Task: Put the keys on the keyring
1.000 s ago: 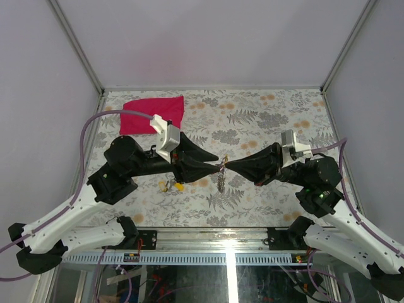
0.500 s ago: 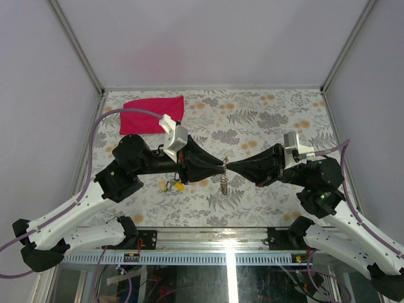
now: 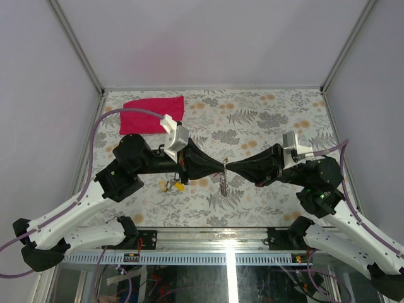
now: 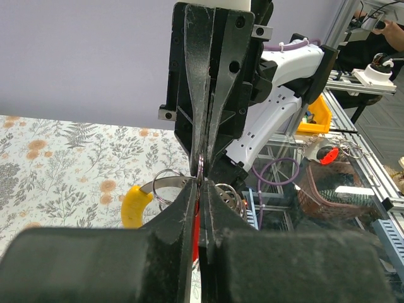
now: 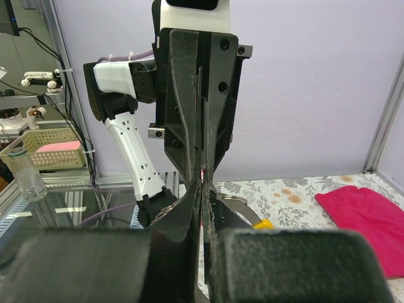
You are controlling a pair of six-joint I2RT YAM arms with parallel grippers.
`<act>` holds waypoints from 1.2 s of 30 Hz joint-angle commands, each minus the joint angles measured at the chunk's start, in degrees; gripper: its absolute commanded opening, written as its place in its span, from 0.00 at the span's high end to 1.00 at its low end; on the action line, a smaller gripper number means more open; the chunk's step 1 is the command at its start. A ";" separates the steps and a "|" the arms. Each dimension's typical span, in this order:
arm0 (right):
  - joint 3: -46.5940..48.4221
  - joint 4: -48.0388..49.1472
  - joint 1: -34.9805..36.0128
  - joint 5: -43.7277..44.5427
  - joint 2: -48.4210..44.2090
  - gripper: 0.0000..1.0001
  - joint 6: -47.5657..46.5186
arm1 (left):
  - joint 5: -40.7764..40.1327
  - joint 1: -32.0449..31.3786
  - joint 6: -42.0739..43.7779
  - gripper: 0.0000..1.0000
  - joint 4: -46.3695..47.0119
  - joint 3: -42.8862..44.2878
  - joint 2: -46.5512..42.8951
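My left gripper [image 3: 221, 166] and right gripper [image 3: 229, 166] meet tip to tip above the middle of the table. In the left wrist view my left gripper [image 4: 201, 185] is shut, with a red sliver of a key [image 4: 197, 228] between its fingers. The right gripper [image 5: 203, 187] is shut on the thin metal keyring [image 4: 200, 167]. The keyring's chain [image 3: 223, 184] hangs below the tips. More keys [image 3: 172, 185], one with a yellow head, lie on the table under the left arm.
A red cloth [image 3: 153, 115] lies at the back left of the floral table. Both forearms span the table's middle. Grey walls close in the back and the sides. The near edge carries the metal rail [image 3: 208, 257] and the arm bases.
My left gripper barely moved, and its fingers went from open to shut. The right gripper stayed shut and barely moved.
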 commanded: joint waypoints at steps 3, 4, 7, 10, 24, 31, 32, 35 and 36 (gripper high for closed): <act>2.45 -2.00 0.36 1.20 -1.96 0.91 -4.25 | 1.97 -0.23 3.12 1.00 -3.77 5.55 1.01; 2.75 -3.44 0.36 1.65 -2.50 0.87 -5.19 | 1.68 -0.24 4.09 1.00 -6.11 6.50 1.19; 4.07 -8.67 0.36 3.00 -3.88 0.77 -8.17 | 0.69 -0.23 7.81 1.00 -14.65 10.11 1.99; 6.03 -14.85 0.36 3.77 -4.49 0.72 -11.26 | -0.21 -0.24 11.52 1.00 -23.22 14.01 3.39; 12.80 -30.42 0.36 -0.45 0.97 0.63 -16.49 | -6.58 -0.46 24.50 1.00 -52.31 30.58 14.25; 13.28 -31.50 0.36 -3.32 4.42 0.62 -16.17 | -9.13 -1.64 27.40 1.00 -58.77 35.22 17.57; 13.11 -31.13 0.36 -3.68 4.78 0.62 -16.03 | -9.21 -1.74 27.57 1.00 -58.97 35.36 17.62; 12.60 -29.49 0.36 -4.43 5.68 0.62 -15.56 | -9.34 -2.20 27.65 1.00 -58.95 35.35 17.79; 12.50 -29.02 0.36 -4.65 5.95 0.62 -15.39 | -9.42 -2.28 27.77 1.00 -59.01 35.34 17.85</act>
